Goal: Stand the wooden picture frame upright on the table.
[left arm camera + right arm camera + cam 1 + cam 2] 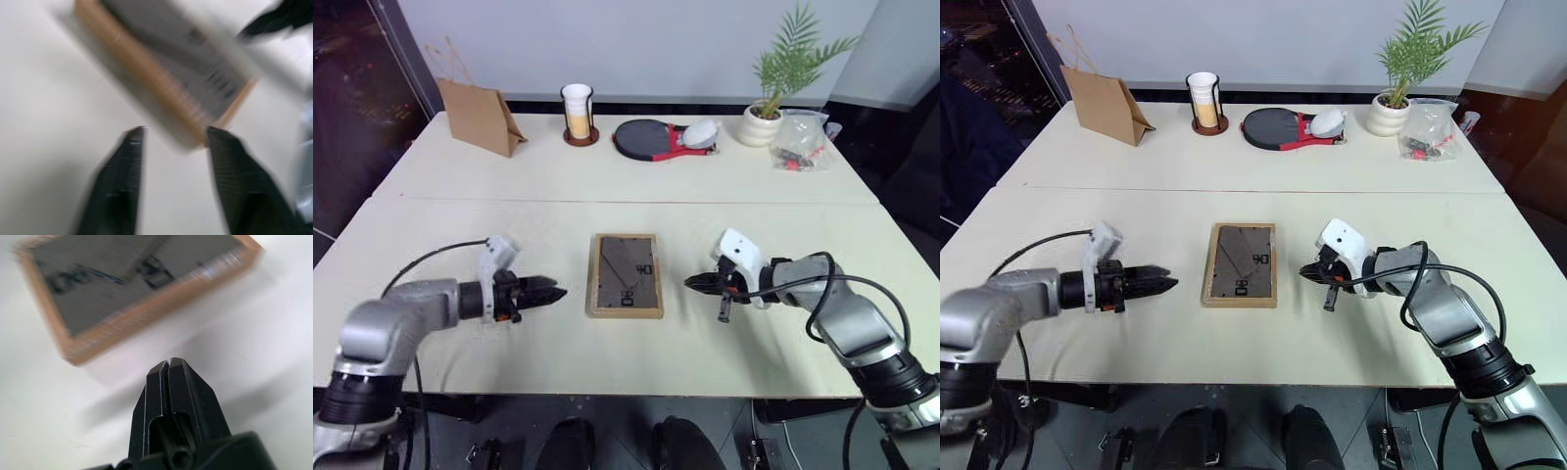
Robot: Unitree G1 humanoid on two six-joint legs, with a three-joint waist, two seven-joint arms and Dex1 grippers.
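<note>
The wooden picture frame lies flat on the table, near its front edge, with its dark grey back panel facing up. My left gripper hovers just left of the frame and points at it. In the left wrist view its fingers stand apart, open and empty, with the frame's corner just beyond them. My right gripper hovers just right of the frame, apart from it. Its fingers are pressed together, shut on nothing, aimed at the frame's edge.
Along the far edge stand a brown paper bag, a cup in a dark holder, a table tennis paddle, a potted plant and a clear plastic bag. A seam crosses the tabletop behind the frame.
</note>
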